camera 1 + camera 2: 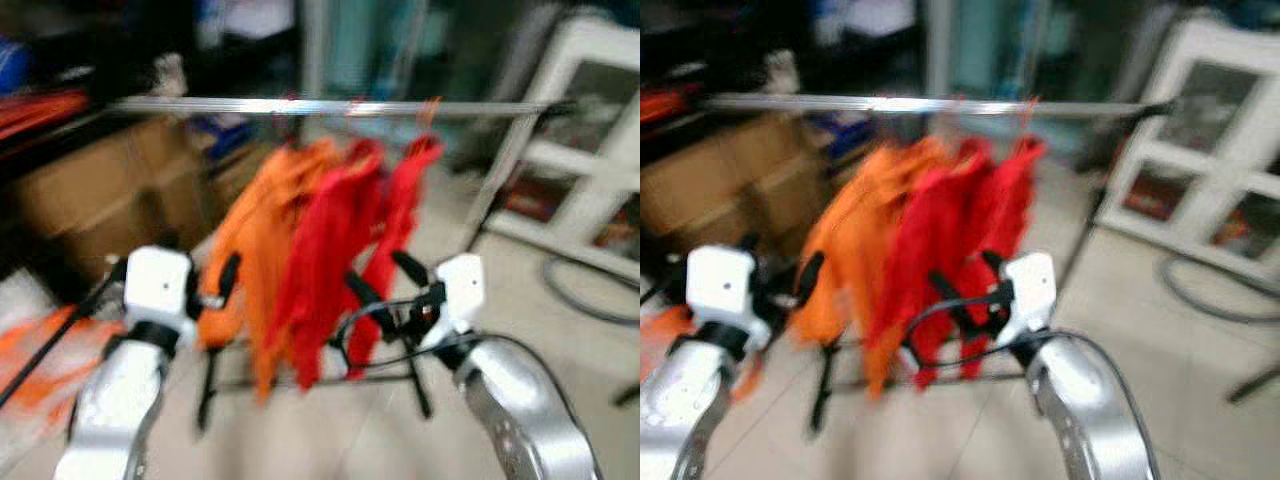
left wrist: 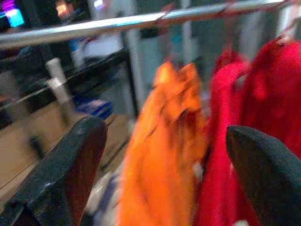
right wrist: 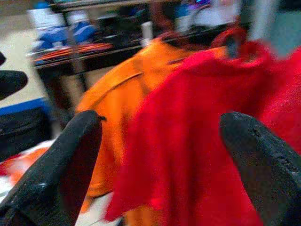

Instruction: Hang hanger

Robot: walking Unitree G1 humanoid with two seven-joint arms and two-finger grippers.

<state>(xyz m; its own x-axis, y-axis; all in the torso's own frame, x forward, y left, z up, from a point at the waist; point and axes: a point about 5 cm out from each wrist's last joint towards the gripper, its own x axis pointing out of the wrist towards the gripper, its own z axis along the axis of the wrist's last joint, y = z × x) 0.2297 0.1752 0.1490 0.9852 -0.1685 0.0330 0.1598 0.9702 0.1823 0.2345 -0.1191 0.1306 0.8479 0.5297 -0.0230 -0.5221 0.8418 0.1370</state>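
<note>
Both arms raised before the silver metal rail [image 1: 330,106].
I see left gripper [image 2: 164,155] and right gripper [image 3: 160,150] spread wide, empty; orange garment [image 1: 262,240] and red garments [image 1: 345,250] hang ahead.

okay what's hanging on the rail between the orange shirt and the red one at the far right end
Another red garment hangs between the orange shirt and the far-right red shirt on the metal rail, as the blurred left eye view shows.
</note>
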